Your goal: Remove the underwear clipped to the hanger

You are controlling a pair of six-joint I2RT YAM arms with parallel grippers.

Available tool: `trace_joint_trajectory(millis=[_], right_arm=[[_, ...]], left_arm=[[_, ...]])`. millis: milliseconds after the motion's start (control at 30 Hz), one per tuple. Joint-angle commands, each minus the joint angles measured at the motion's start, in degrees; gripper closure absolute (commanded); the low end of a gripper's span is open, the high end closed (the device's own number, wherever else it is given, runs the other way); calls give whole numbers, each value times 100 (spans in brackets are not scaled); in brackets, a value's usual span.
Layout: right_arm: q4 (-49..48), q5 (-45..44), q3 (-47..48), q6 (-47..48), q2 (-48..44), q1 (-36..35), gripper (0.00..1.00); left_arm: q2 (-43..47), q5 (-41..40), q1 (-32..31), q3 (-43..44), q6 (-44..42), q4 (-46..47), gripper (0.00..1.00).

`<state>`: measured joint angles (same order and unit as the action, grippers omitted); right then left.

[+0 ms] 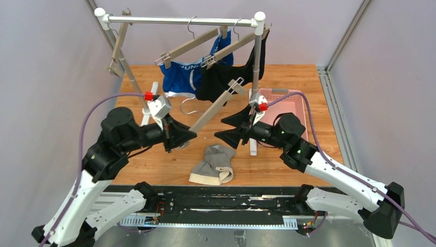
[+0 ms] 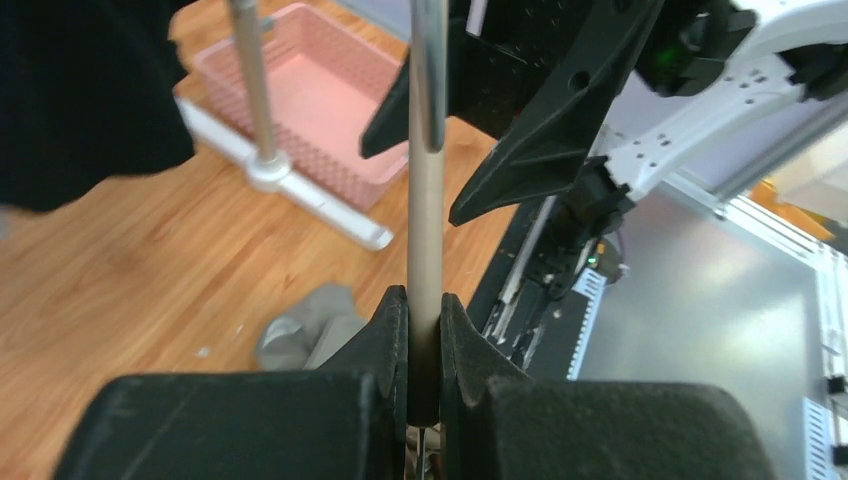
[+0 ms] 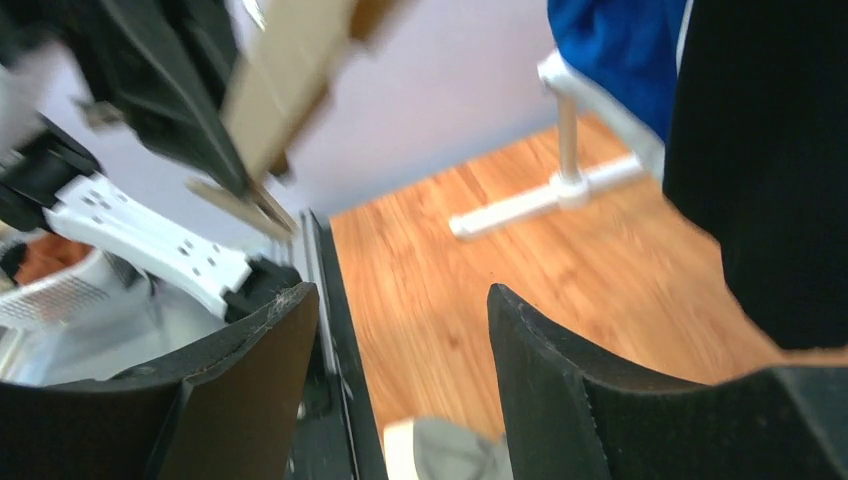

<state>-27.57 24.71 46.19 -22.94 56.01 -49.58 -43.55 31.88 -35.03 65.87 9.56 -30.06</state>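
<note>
Bright, even lighting; faint soft shadow beside the grey underwear (image 1: 213, 163). Top view sharp. Right wrist view motion-blurred throughout; left wrist foreground slightly soft.

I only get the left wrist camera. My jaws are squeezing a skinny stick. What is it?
Observer: A wooden hanger. The left gripper holds it tilted, and nothing hangs from it.
Operator: Are any undies hanging up?
Observer: Yes, blue briefs are clipped to a second hanger on the rail, beside the black briefs.
Operator: And the grey lump near my jaws?
Observer: Grey briefs, lying crumpled and loose on the table, off any hanger.
</note>
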Motion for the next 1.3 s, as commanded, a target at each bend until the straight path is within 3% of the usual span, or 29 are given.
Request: trace_joint_trajectory(millis=[0,167,467,1033,1100,1200,1267], right_arm=[[2407,-966,200,1365,-104,-425,38],[3394,-1744,131,1859,303,-885,38],[3160,-1740,-347,1711,1006,-1233,37],[3183,-2057,-88,1719,2573,-1811,32],[3281,-2189,-6,1684,2829,-1818,43],[3542,-2184,206,1678,3197,-1825,81],[3704,-2198,371,1661,3327,-1854,98]], left_arm=[[583,-1147,-31,503,-464,-1723,100],[904,-2366,-31,861,35,-3159,100],[1268,-3547,-31,1186,608,-4567,100],[1828,-4602,-31,1359,1021,-4650,100],[1782,-4828,-31,1430,1003,-4654,100],[1582,-5079,-31,1559,883,-4651,100],[1427,-5290,-31,1635,795,-4638,100]])
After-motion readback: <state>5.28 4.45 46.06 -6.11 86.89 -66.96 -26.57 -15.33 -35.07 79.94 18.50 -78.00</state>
